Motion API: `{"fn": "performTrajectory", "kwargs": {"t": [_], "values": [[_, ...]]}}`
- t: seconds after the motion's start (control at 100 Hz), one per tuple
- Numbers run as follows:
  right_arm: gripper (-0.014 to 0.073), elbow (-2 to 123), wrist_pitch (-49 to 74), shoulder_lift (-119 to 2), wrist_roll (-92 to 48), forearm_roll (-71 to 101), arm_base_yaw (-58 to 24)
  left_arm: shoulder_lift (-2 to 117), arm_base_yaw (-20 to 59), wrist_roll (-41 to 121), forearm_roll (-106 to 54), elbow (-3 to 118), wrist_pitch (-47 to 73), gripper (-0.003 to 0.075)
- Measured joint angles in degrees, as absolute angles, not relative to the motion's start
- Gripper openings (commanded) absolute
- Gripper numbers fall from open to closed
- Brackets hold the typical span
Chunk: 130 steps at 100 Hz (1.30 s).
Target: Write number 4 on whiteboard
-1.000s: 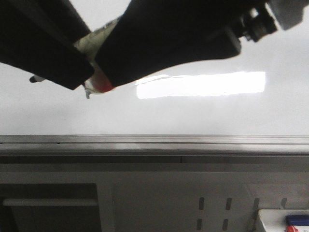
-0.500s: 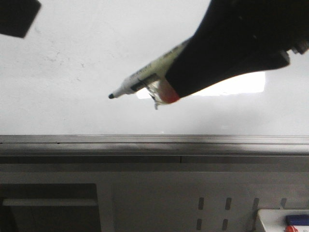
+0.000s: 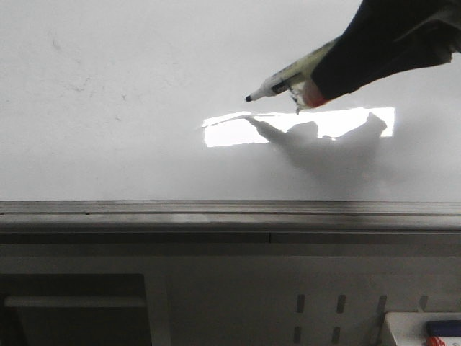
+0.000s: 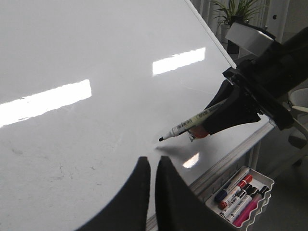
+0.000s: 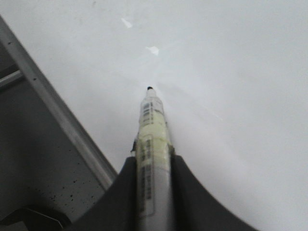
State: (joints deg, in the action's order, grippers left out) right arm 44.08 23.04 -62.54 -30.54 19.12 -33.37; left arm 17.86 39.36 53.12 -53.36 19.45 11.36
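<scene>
The whiteboard [image 3: 130, 86] lies wide and bare, its grey rail [image 3: 230, 213] along the near edge. One marker [image 3: 284, 78] is clamped in the right gripper [image 5: 153, 166], tip just above it. Left gripper [image 4: 150, 171] pinched together, holding nothing

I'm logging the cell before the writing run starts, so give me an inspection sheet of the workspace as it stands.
Surface: whiteboard glossy, faint grey smudges, light glare; grey rail along its lower edge.
Job's things: marker uncapped, tip just off the board by its separate shadow; no number 4 seen.
Clutter: tray of spare markers below the rail.
Grippers: right gripper shut on the marker; left gripper nearly closed, holding nothing.
Cables: nothing seen.
Surroundings: potted plant beyond the board.
</scene>
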Motion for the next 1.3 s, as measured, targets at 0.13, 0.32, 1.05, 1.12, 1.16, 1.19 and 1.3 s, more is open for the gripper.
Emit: {"fn": "performTrajectory", "kwargs": {"t": [0.13,0.32,1.05,1.12,1.16,1.19,1.3], "values": [[-0.0064,45.54,22.81,-63.21,-30.54,19.12,-30.44,17.60,39.36,53.12,-53.96,19.37,11.28,-0.0020],[-0.0064,46.74,23.83,-64.15,-30.54,19.12,-28.81,17.60,39.36,53.12,-53.99,19.14,11.15,-0.0020],[-0.0061,47.74,26.61,-70.82,-28.62,24.25,-32.37,17.60,39.36,53.12,-55.47,19.14,11.06,-0.0020],[-0.0061,47.83,26.95,-72.16,-28.62,24.95,-33.95,17.60,39.36,53.12,-55.57,19.14,11.06,-0.0020],[-0.0061,47.83,27.07,-72.69,-28.62,25.09,-34.74,17.60,39.36,53.12,-55.50,19.14,11.06,-0.0020],[-0.0061,47.83,27.32,-72.97,-28.62,25.19,-35.08,17.60,39.36,53.12,-55.50,19.14,11.06,-0.0020],[-0.0061,47.83,27.41,-73.37,-28.62,25.19,-35.79,17.60,39.36,53.12,-55.50,19.14,11.06,-0.0020]]}}
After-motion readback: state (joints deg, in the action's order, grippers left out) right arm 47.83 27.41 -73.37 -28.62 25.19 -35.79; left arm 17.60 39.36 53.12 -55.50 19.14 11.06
